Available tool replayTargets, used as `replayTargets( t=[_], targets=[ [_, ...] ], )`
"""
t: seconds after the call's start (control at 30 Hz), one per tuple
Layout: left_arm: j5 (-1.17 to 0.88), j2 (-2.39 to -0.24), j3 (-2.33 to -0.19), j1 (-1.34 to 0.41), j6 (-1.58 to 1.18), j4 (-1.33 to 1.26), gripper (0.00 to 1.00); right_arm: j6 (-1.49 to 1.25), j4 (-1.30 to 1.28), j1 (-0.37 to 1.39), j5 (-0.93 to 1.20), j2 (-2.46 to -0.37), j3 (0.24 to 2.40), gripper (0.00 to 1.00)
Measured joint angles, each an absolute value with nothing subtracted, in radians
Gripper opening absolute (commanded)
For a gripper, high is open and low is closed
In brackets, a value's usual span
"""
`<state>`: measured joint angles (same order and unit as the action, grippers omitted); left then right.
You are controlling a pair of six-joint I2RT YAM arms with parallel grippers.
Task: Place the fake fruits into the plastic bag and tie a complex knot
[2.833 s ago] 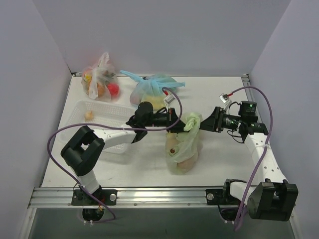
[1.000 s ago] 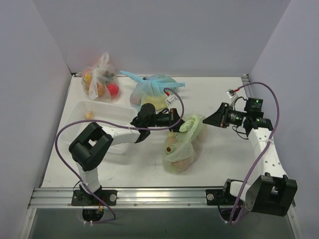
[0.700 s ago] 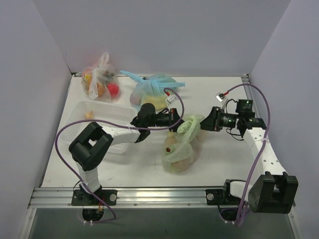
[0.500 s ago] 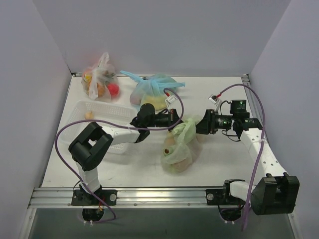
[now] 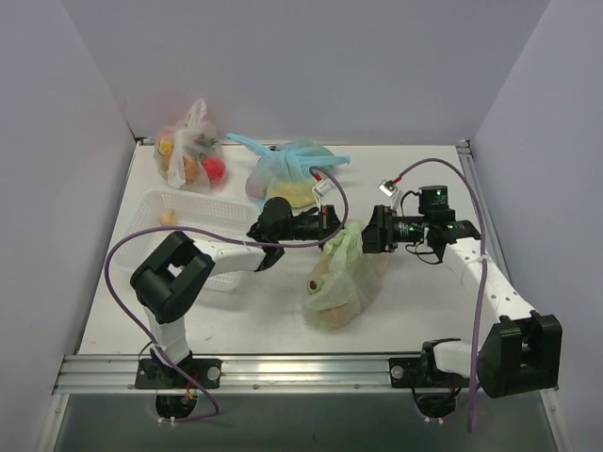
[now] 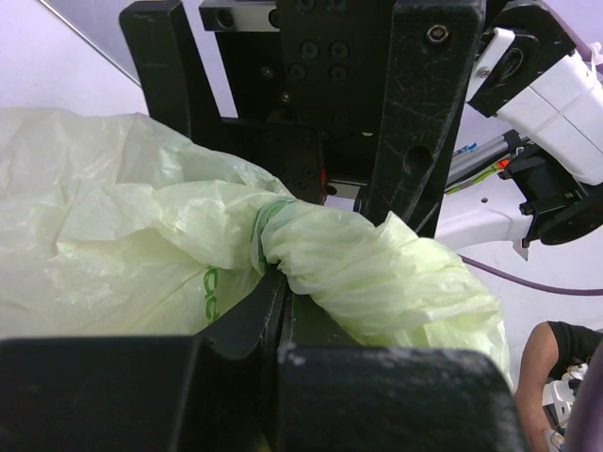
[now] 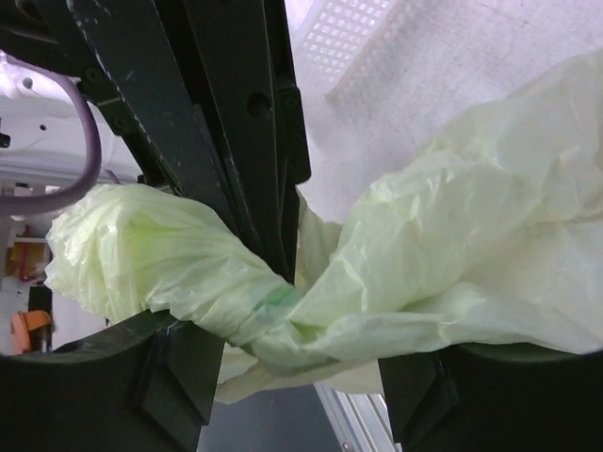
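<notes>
White basket (image 5: 151, 202) is the landmark. The plastic bag (image 5: 344, 287), pale green and crinkly, lies on the table (image 5: 424, 320) to the right of the basket and apart from it. Its body sags toward the near edge and its top is drawn into a twisted neck on the side toward the back wall. Fake fruits (image 5: 320, 282) show through the film as brownish-orange lumps; it is too blurred to tell which kinds. One small pale-orange fruit (image 5: 168, 218) sits inside the basket, near its far left corner.

The left gripper (image 5: 330, 226) reaches across from the basket's right edge. Its claw is pressed together and pinches the bag's twisted neck, which the left wrist view shows clearly (image 6: 281, 282). The right gripper (image 5: 369, 233) sits further right of the basket, on the far side of the neck and facing the left one. Its claw is spread (image 7: 301, 367), with the twisted green strip running across between the two jaws. Whether either jaw touches the film cannot be told.

The light blue knotted bag (image 5: 292, 169) lies behind the basket's far right corner. The clear bag (image 5: 188, 155), holding orange and red fruit, sits behind the basket's far left corner, against the back wall.
</notes>
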<state>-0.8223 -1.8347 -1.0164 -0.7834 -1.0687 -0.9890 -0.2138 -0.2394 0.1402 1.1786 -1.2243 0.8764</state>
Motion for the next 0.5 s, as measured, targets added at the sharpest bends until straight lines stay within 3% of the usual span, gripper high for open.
replayTargets(
  t=[0.27, 0.43, 0.5],
  targets=[
    [-0.827, -1.840, -1.016, -0.783, -1.078, -1.016, 0.00, -0.405, -0.034, 0.197, 1.189, -1.229, 0.816, 0.71],
    [-0.828, -1.853, -1.016, -0.783, -1.092, -1.043, 0.00, -0.498, 0.081, 0.215, 1.190, -1.237, 0.776, 0.71],
    [-0.833, -1.862, -1.019, -0.781, -1.097, -1.055, 0.00, -0.527, 0.124, 0.218, 1.196, -1.249, 0.768, 0.66]
  ],
)
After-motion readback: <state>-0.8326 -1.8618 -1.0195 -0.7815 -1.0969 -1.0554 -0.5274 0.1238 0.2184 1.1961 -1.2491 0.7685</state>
